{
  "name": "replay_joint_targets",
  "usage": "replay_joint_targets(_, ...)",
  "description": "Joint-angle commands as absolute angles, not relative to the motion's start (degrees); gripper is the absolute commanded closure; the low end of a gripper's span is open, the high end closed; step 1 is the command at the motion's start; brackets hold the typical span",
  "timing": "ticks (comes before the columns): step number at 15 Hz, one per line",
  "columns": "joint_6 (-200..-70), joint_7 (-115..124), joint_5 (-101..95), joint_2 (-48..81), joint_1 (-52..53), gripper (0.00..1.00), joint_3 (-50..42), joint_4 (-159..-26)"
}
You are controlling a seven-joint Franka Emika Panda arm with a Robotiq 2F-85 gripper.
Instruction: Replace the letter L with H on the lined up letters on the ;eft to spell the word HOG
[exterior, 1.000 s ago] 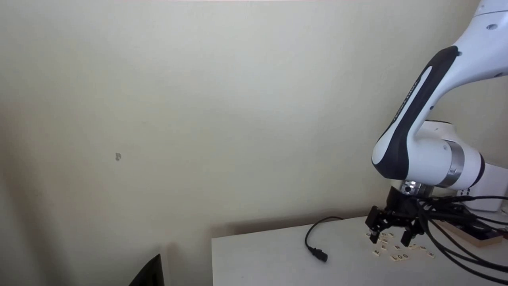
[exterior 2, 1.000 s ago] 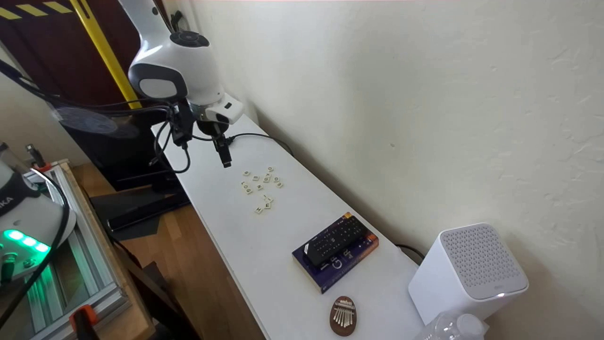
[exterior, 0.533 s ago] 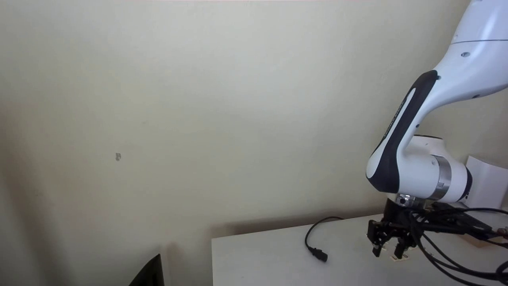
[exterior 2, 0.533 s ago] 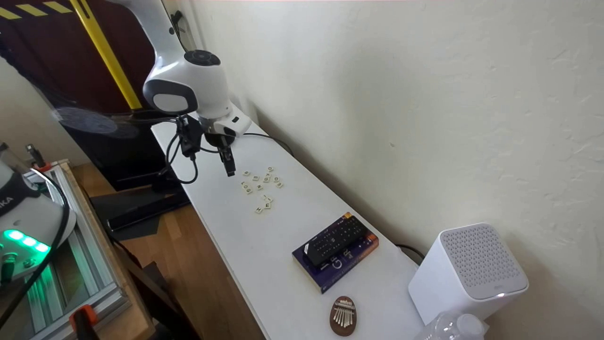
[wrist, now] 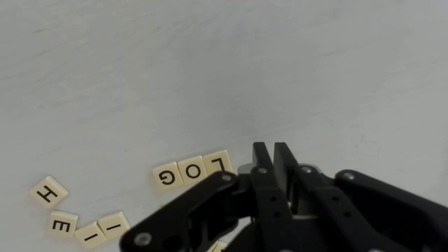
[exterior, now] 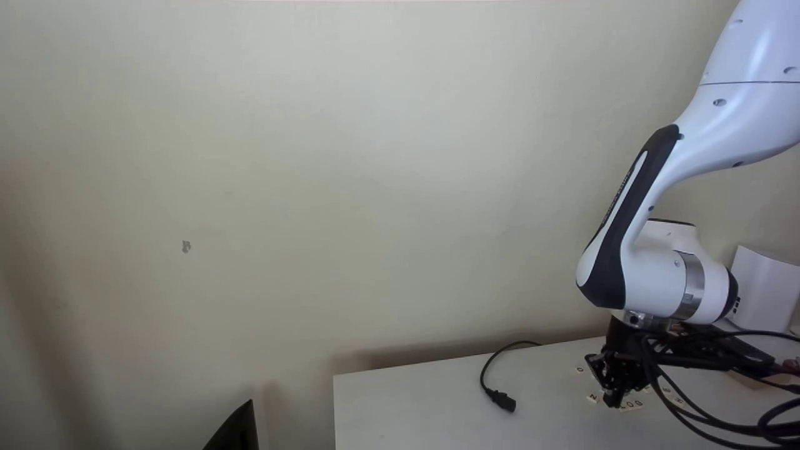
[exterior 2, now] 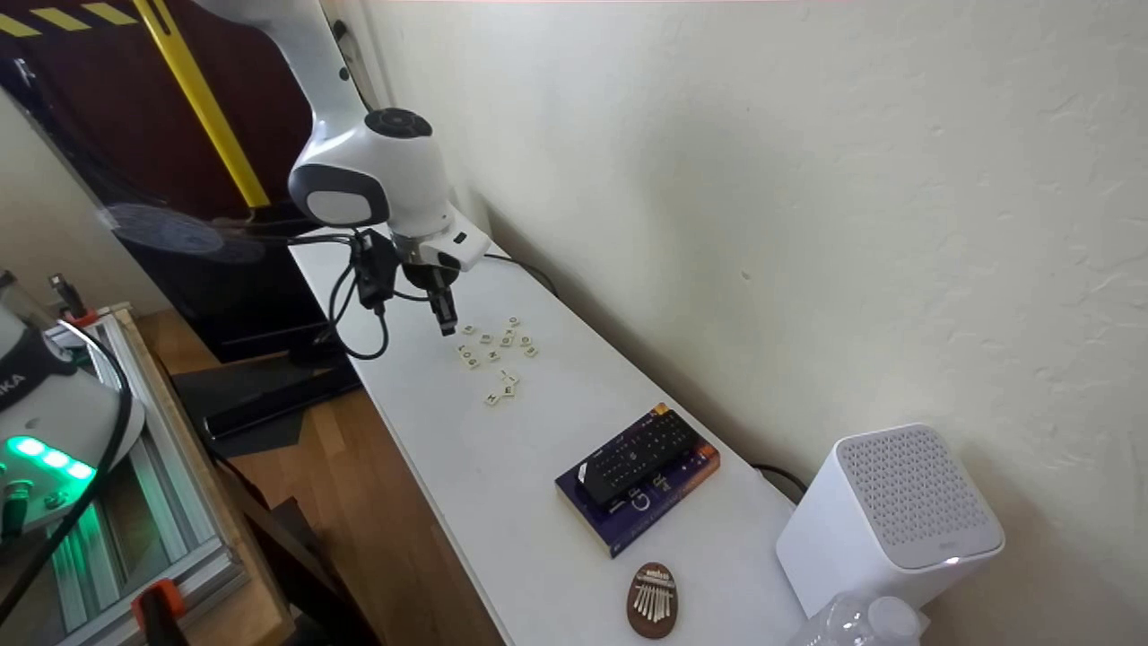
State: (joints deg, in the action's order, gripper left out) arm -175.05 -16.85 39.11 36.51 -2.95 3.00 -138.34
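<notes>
In the wrist view, a slim gap between the fingers (wrist: 261, 155) of the gripper (wrist: 270, 144): nearly together, short of meeting. Just beside, between eight and nine o'clock, the L tile (wrist: 215, 159), partly hidden behind the gripper. Next in the same touching row, the O tile (wrist: 192, 170), then the G tile (wrist: 168, 176). Well apart, near nine o'clock, the H tile (wrist: 49, 191), flat on the table (wrist: 122, 105). Farther out, in an exterior view, toward four o'clock, a purple book (exterior 2: 646, 507) under a black remote (exterior 2: 641, 453); in an exterior view, toward nine, a cable plug (exterior: 502, 400).
</notes>
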Motion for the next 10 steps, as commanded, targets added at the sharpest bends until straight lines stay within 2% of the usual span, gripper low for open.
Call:
replay_joint_targets(1,-175.14,-16.92,37.90,36.78,-1.59,1.00,1.02,-138.22)
replay_joint_targets(10,-174.15,-16.34,37.47,36.93,2.66,1.00,-3.79,-138.55)
